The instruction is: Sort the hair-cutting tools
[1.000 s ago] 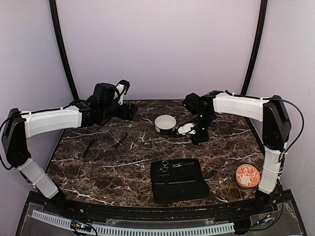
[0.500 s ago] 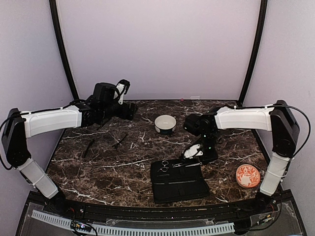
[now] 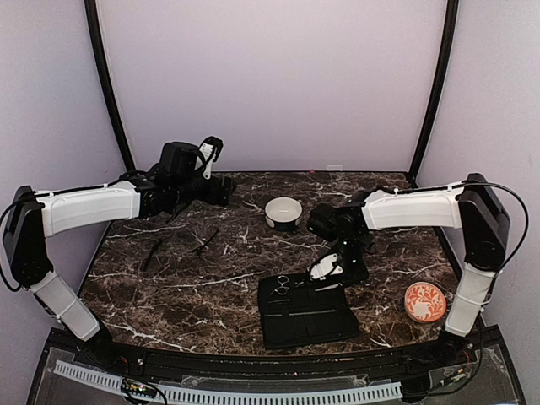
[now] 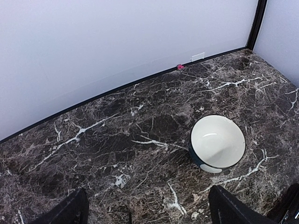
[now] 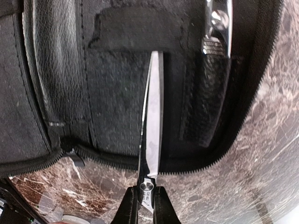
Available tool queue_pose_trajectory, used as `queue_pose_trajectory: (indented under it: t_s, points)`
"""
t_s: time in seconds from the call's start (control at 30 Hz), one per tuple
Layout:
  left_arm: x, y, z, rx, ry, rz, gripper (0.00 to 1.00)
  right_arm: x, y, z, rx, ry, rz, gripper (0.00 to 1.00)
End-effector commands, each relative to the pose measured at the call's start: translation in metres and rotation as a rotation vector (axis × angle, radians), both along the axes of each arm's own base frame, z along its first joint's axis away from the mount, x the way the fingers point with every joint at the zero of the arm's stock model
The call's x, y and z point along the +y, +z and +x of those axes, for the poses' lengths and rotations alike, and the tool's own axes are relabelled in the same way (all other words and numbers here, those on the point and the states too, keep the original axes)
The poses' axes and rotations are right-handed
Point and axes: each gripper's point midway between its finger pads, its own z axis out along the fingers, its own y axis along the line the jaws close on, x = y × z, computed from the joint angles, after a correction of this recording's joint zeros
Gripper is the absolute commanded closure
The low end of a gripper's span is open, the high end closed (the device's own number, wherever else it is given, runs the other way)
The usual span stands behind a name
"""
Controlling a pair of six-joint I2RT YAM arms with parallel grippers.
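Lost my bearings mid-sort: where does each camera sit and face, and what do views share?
Top: above and behind, looking down on the table; left arm, right arm show.
Left wrist: at far left, facing bowl and back wall; left gripper open at bottom.
Right wrist: low, facing down at case; right gripper pinches scissors.
Shared: bowl in top and left wrist; case in top and right wrist.

even soft light, sharp views, faint glare on steel
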Motion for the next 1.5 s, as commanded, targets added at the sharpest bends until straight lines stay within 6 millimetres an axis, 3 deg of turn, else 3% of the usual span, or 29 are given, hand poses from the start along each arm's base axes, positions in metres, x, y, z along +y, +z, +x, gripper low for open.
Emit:
queue_pose_trajectory:
  t_s: [0.0, 1.07, 1.47]
  points:
    - [-0.002, 0.012, 0.002, -0.015, -0.008, -0.014, 0.09, 0.006, -0.008, -0.004, 0.001, 0.008, -0.008, 1.00]
    - [-0.004, 0.007, 0.002, 0.002, -0.017, -0.005, 0.09, 0.072, -0.018, -0.011, 0.032, 0.067, 0.131, 1.00]
    - [-0.005, 0.004, 0.003, 0.009, -0.021, -0.001, 0.09, 0.087, -0.025, -0.017, 0.047, 0.094, 0.147, 1.00]
